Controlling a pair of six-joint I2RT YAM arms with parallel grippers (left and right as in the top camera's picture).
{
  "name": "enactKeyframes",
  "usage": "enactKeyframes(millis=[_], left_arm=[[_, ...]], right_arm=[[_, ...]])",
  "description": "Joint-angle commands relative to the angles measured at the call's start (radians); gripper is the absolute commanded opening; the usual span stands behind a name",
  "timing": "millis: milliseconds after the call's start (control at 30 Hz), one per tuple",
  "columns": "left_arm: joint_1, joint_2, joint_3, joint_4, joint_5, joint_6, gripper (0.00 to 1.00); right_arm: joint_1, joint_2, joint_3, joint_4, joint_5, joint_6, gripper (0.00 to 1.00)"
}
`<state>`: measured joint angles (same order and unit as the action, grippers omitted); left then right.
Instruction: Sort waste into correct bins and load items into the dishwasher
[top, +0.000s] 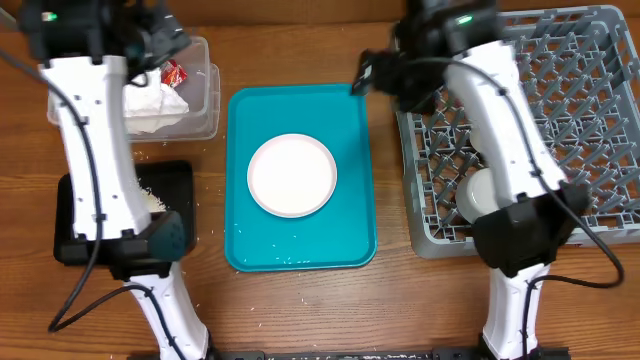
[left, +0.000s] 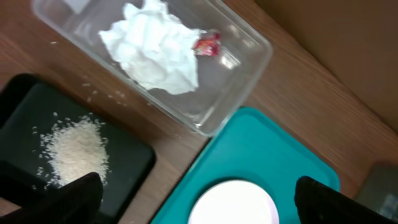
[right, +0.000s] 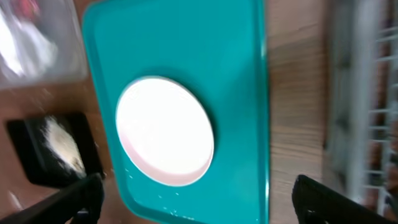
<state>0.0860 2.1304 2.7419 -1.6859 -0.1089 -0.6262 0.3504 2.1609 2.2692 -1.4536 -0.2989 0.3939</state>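
Left pincer (left: 199, 190) gapes above one tissue (left: 155, 53), one wrapper (left: 207, 45), one plate (left: 233, 204).

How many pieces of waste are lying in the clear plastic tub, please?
2: the crumpled white tissue in the middle of the clear tub, and the small red wrapper beside it. Smaller scraps could be hidden beneath the tissue.

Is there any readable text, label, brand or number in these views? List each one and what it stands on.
None can be read.
The red wrapper in the clear tub may carry print, but it is too small and blurred to read.
The plate, teal tray, black tray and rack show no markings.
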Motion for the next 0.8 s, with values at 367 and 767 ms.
enactKeyframes(millis=[367,767], left_arm=[[0.121,-0.002,0.0,-0.003,-0.003,0.148,1.0],[0.117,-0.002,0.0,-0.003,-0.003,0.148,1.0]], right_arm=[[0.208,-0.006,-0.561,0.374,0.045,0.074,0.31],[0.225,-0.006,-0.661,0.486,0.063,0.13,0.38]])
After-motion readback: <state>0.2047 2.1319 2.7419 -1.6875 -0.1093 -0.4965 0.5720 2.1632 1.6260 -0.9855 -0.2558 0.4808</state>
